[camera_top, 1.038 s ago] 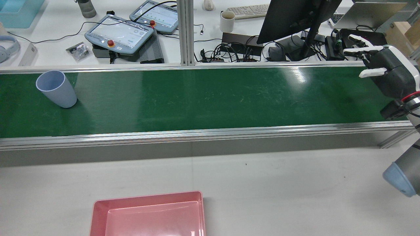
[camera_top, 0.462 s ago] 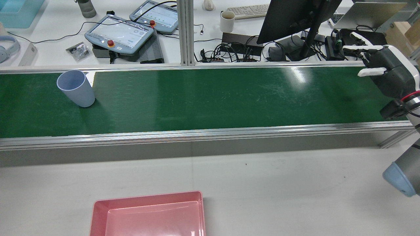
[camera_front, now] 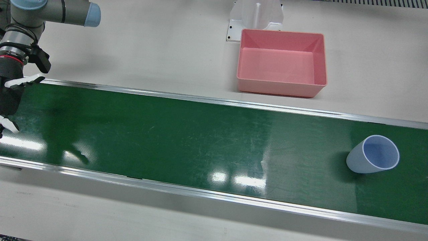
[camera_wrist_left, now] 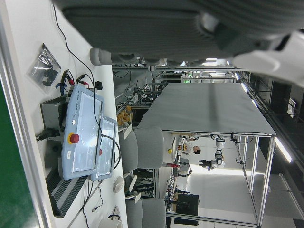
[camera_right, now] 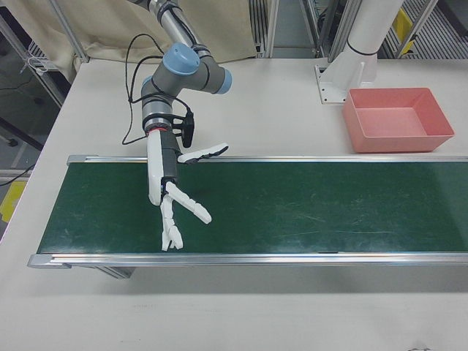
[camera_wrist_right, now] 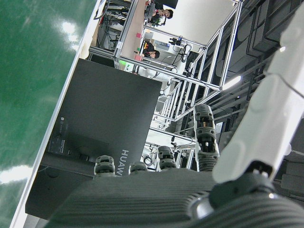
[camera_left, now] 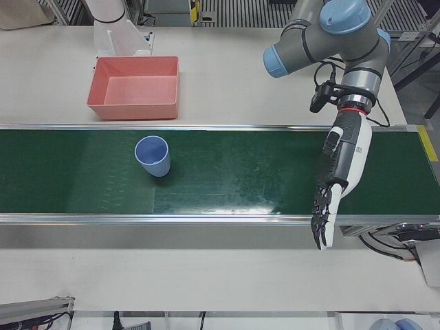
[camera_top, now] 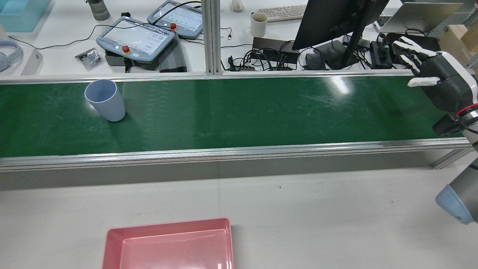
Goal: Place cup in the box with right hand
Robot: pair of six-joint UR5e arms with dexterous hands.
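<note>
A pale blue cup (camera_top: 105, 100) stands upright on the green conveyor belt (camera_top: 261, 112), near its left end in the rear view. It also shows in the front view as the cup (camera_front: 372, 159) and in the left-front view as the cup (camera_left: 152, 155). The pink box (camera_top: 168, 225) sits empty on the white table on the robot's side of the belt. My right hand (camera_top: 437, 78) hovers open over the belt's far right end, fingers spread, far from the cup; the right-front view shows the same right hand (camera_right: 170, 190). My left hand (camera_left: 340, 172) hangs open over the belt, left of the cup.
Beyond the belt's far rail lie two teach pendants (camera_top: 136, 37), a black monitor (camera_top: 336, 18), cables and a mug (camera_top: 258, 24). A white pedestal (camera_front: 255, 16) stands just behind the box (camera_front: 281, 87). Aluminium rails edge the belt on both sides.
The cup has travelled to the right along the belt in the rear view. My right hand stays in place, its fingers shifting slightly.
</note>
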